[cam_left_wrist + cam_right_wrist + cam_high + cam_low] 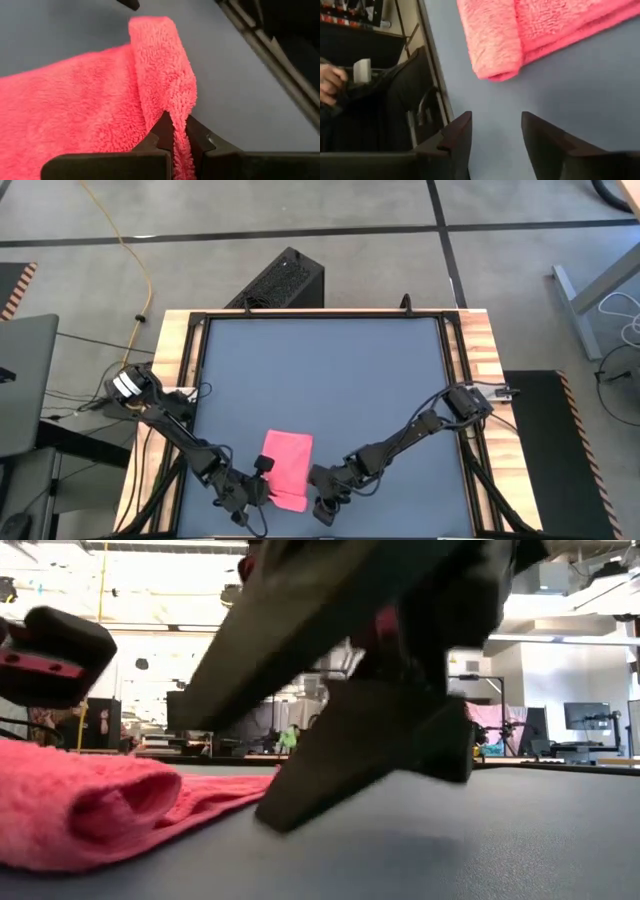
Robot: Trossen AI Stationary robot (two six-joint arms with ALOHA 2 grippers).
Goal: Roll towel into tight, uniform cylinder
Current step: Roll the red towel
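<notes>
Overhead, the pink towel (286, 468) lies at the lower centre of the high view, on the dark grey tabletop (320, 370) near its front edge. Its near end is folded over into a thicker lip, while the rest lies flat toward the middle of the table. The left gripper (262, 483) sits at the towel's lower left edge and the right gripper (322, 502) just beside its lower right corner.

From table height, the towel fills the lower left of the low view, its end curled into one loose roll (95, 808) with a flat tail running right. A dark arm blocks the centre.

At the left wrist, the left gripper's jaws are closed on the towel's folded edge (178, 142), with cloth pinched between them.

At the right wrist, the right gripper (496, 134) stands open over bare tabletop, apart from the towel, whose rolled end (492, 45) shows at the upper centre.

By this showing, only the first turn is made; most of the rolling and all the tightening remain.
</notes>
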